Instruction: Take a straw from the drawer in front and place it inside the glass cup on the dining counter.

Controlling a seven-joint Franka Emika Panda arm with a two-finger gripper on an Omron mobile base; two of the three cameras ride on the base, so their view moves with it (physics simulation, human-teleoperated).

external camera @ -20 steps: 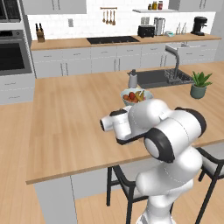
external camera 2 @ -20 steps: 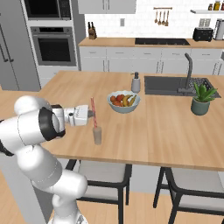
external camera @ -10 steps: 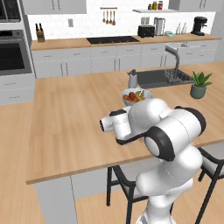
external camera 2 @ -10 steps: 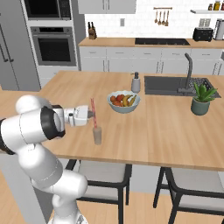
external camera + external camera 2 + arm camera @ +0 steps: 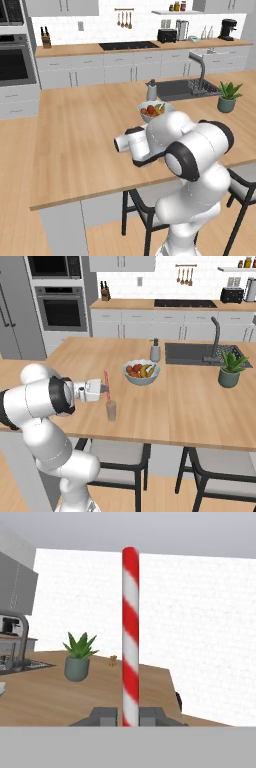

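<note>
Clamping the straw (image 5: pixel 106 385) upright at left of centre in the right base frame, the gripper (image 5: pixel 104 389) holds it just above the glass cup (image 5: pixel 111 410) on the dining counter (image 5: pixel 190 406). Any sideways offset while lowering could catch the rim and tip the cup.

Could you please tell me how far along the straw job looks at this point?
Done: the straw is out of the drawer and at the dining counter. In hand: the gripper is shut on the straw, holding it upright right above the glass cup; whether its lower end has entered the cup cannot be told. Left: lower it in if needed, open the fingers and pull away.
</note>
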